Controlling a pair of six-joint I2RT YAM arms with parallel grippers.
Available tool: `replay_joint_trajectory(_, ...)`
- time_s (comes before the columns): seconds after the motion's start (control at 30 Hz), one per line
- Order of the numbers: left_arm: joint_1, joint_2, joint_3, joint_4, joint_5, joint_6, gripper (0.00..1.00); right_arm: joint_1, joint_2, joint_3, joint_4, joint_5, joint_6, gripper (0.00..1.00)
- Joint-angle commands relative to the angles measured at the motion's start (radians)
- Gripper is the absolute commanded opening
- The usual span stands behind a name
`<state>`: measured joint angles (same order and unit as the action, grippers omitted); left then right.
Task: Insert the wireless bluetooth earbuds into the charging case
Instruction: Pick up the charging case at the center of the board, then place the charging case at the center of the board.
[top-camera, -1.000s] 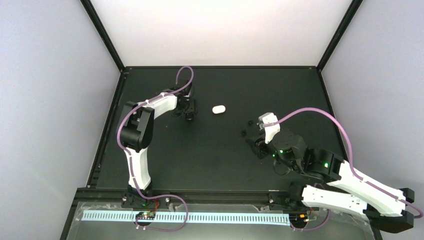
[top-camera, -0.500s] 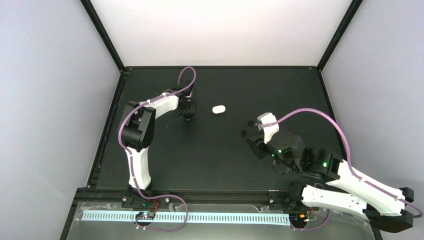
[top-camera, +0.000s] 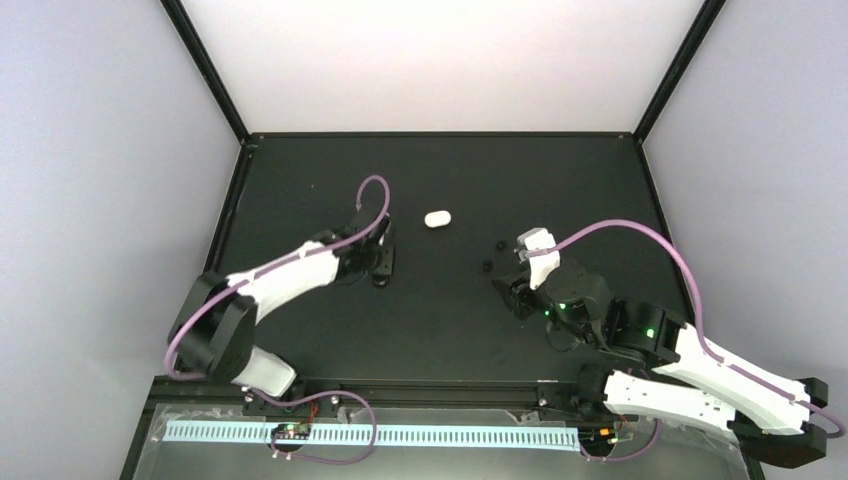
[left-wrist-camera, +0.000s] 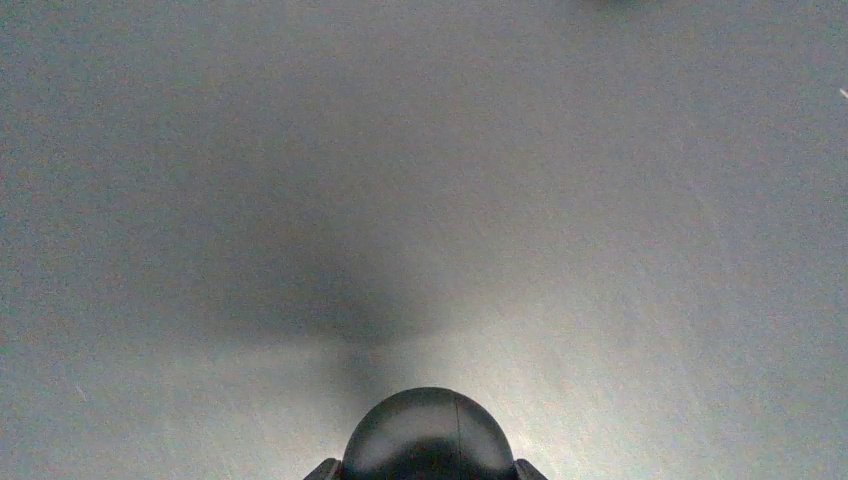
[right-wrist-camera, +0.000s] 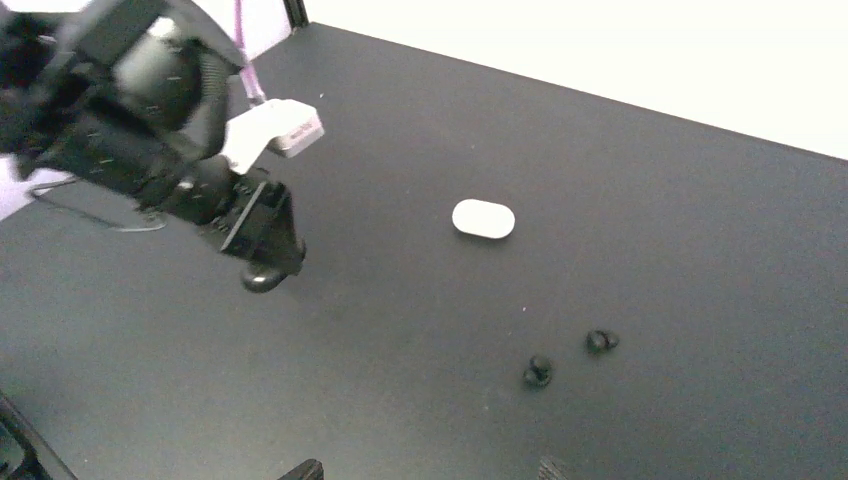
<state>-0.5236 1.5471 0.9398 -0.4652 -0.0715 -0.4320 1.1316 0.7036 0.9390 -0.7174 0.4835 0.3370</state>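
bearing a small mark too blurred to read, a white block (right-wrist-camera: 272, 128) sits on the left wrist. the table (top-camera: 600, 180) is matte black, inside a black frame and pale walls. a white oval case (top-camera: 437, 218) lies closed toward the far middle. two black earbuds (right-wrist-camera: 601, 341) lie near each other, apart from it. the left gripper (right-wrist-camera: 265, 262) is narrowed on a dark rounded object (left-wrist-camera: 430, 440), one tip at each side. the right gripper (right-wrist-camera: 425, 472) stands open and holds nothing.
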Motion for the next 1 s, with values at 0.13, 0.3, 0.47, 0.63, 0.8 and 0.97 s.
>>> replay_joint_trajectory(0.13, -0.246, -0.211, -0.2, 0.016, -0.081, -0.36, 0.41, -0.004, 0.05, -0.094, 0.113, -0.063, 0.045, 0.55)
replay_joint_trajectory(0.3, -0.341, -0.148, -0.197, 0.016, -0.143, -0.55, 0.41, -0.005, 0.091, -0.119, 0.131, -0.1, 0.08, 0.55)
replay_joint_trajectory(0.47, -0.417, -0.045, -0.162, 0.048, -0.157, -0.667, 0.44, -0.005, 0.111, -0.156, 0.147, -0.137, 0.129, 0.54)
replay_joint_trajectory(0.63, -0.441, 0.009, -0.119, 0.06, -0.143, -0.639, 0.61, -0.004, 0.116, -0.153, 0.127, -0.13, 0.147, 0.54)
replay_joint_trajectory(0.8, -0.441, -0.054, -0.111, -0.002, -0.151, -0.558, 0.83, -0.004, 0.107, -0.144, 0.098, -0.11, 0.15, 0.54)
replay_joint_trajectory(0.97, -0.438, -0.256, -0.219, -0.073, -0.197, -0.452, 0.89, -0.004, 0.091, -0.161, 0.086, -0.098, 0.153, 0.54)
